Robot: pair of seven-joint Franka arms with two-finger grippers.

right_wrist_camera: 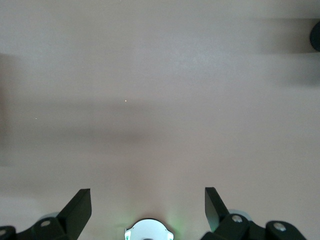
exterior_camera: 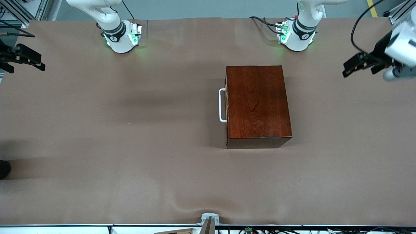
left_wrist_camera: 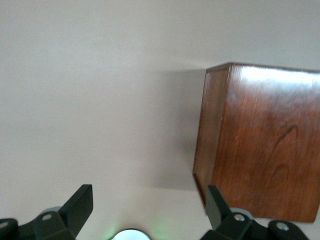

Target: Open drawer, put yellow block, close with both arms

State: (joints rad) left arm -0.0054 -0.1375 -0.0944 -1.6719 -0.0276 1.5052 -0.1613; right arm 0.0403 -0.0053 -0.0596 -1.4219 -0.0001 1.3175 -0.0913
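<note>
The dark mahogany box [exterior_camera: 258, 104] stands on the brown table, nearer the left arm's end. Its drawer is pushed fully in, and only the white bar handle [exterior_camera: 222, 105] sticks out toward the right arm's end. No yellow block is in view. My left gripper [exterior_camera: 349, 66] hangs open and empty in the air at the left arm's end of the table; its wrist view shows open fingers [left_wrist_camera: 80, 202] and the box [left_wrist_camera: 260, 150]. My right gripper [exterior_camera: 40, 62] hangs open and empty at the right arm's end, with bare cloth under its fingers [right_wrist_camera: 80, 205].
The two arm bases [exterior_camera: 122, 37] [exterior_camera: 297, 37], lit green, stand along the edge of the table farthest from the front camera. A dark round object [exterior_camera: 4, 169] lies at the right arm's end. A metal bracket [exterior_camera: 209, 219] sits on the nearest edge. The cloth is slightly rippled.
</note>
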